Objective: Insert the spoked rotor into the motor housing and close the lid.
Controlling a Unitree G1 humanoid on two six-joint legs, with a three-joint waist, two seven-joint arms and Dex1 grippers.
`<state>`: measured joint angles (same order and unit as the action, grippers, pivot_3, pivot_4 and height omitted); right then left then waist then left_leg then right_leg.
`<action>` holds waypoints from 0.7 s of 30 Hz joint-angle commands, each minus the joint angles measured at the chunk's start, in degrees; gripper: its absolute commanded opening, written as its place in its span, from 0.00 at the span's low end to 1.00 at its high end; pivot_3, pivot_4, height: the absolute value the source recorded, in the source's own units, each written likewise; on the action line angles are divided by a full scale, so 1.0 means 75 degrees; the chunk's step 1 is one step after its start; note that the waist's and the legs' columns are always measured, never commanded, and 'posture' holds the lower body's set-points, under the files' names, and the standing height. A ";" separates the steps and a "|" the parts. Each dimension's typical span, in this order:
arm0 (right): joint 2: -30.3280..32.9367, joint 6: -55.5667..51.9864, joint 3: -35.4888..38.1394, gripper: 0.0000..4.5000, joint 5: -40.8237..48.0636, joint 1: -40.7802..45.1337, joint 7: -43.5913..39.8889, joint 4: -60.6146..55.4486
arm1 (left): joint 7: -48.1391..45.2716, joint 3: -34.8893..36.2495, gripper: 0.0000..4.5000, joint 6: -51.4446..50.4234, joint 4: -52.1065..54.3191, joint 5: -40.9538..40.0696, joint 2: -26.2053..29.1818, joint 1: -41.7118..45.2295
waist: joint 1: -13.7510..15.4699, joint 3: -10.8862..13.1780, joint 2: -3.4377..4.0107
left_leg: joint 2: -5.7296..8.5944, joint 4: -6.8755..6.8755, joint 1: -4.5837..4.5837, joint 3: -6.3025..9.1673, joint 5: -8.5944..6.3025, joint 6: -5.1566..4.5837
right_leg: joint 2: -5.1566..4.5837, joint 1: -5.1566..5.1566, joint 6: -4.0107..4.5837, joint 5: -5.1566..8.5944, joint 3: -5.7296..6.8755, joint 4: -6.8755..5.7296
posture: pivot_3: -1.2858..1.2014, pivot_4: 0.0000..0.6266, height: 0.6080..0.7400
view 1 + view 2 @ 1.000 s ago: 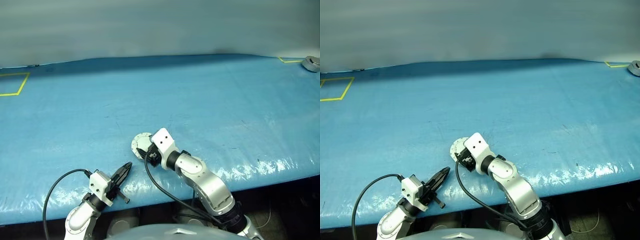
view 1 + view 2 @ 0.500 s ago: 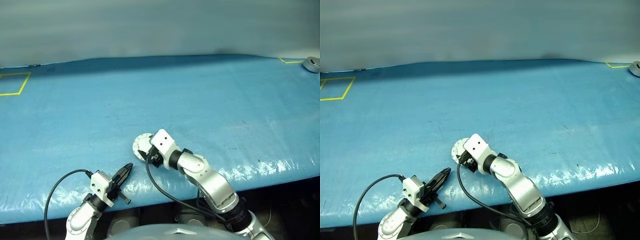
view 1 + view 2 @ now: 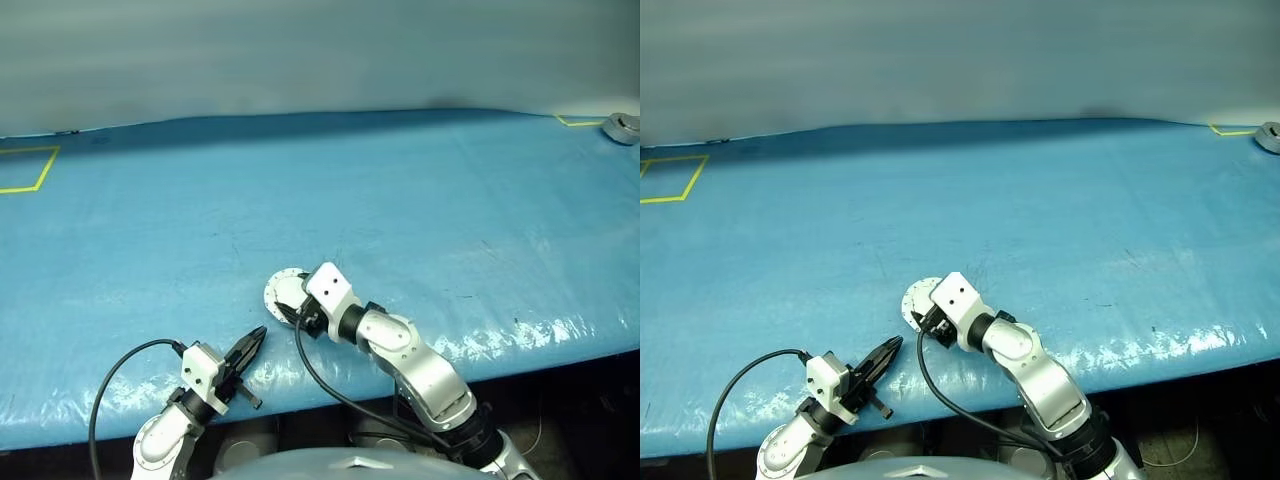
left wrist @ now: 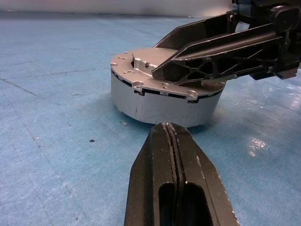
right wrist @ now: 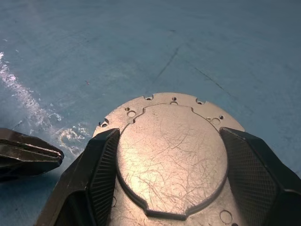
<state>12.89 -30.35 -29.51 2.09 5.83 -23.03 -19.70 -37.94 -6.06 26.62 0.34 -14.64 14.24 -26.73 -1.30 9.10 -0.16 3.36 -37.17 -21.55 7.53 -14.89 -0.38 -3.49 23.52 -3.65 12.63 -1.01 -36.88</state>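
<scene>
near the blue table's [image 3: 420, 200] front edge, the right gripper [image 5: 164, 155] is straddling the lid [image 5: 171, 150] on the motor housing [image 4: 160, 106], jaws apart; left gripper [image 4: 171, 141] pinched together, empty. likely lid-seating; pressing flush comes next.

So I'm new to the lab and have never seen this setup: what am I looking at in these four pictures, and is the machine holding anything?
It is a humanoid robot with two arms, each ending in a gripper of two black fingers. Two pictures come from a camera pair on its head, looking down over its arms at a table with a blue cover. The other two come from cameras on the wrists, looking along each gripper's fingers.

Near the table's front edge stands the motor housing, a squat round silver part with its flat lid on top. The right gripper has a finger on each side of the lid, jaws wide; whether they press on it cannot be told. The left gripper is shut and empty, pointing at the housing from close by.

A yellow taped square marks the far left of the table, and a small grey object lies at the far right.
</scene>
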 commanded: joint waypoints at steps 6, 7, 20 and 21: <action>0.0254 -0.0069 -0.0222 0.68 -0.0343 0.0067 -0.0286 0.0314 | -0.0023 0.0006 0.00 0.0032 0.0163 -0.0019 0.0108 0.0008 | 0.0001 -0.0014 -0.0001 | -0.0001 -0.0001 0.0006 0.0001 0.0000 0.0000 | 0.0001 -0.0004 0.0000 0.0000 0.0000 -0.0002 | 0.52 0.24 1.00; 0.0263 -0.0249 -0.0231 0.68 -0.0337 0.0125 -0.0324 0.0256 | -0.0028 0.0001 0.00 0.0024 0.0161 -0.0029 0.0120 0.0015 | 0.0001 -0.0018 0.0002 | -0.0001 -0.0002 0.0006 0.0001 0.0000 0.0000 | 0.0001 -0.0004 0.0000 0.0000 0.0000 -0.0003 | 0.52 0.24 1.00; 0.0369 -0.1296 -0.0108 0.68 -0.0312 0.0873 -0.0575 0.0017 | -0.0044 -0.0017 0.00 -0.0078 0.0162 -0.0047 0.0151 0.0077 | 0.0028 -0.0031 0.0005 | 0.0001 -0.0004 0.0006 0.0003 0.0000 0.0000 | -0.0002 -0.0003 0.0001 0.0000 0.0001 -0.0001 | 0.52 0.24 1.00; 0.0392 -0.1319 -0.0064 0.68 -0.0271 0.0908 -0.0632 0.0056 | -0.0049 -0.0021 0.00 -0.0088 0.0164 -0.0050 0.0153 0.0083 | 0.0031 -0.0031 0.0005 | 0.0001 -0.0004 0.0006 0.0003 0.0000 0.0000 | -0.0002 -0.0003 0.0000 0.0000 0.0001 -0.0001 | 0.52 0.24 1.00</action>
<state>15.14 -38.27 -30.89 0.37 12.53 -27.59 -20.46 -38.10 -6.06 25.97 0.34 -14.69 15.11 -26.15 -1.06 8.87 -0.12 3.36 -37.20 -21.50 7.55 -14.89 -0.38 -3.50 23.49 -3.64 12.63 -1.00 -36.89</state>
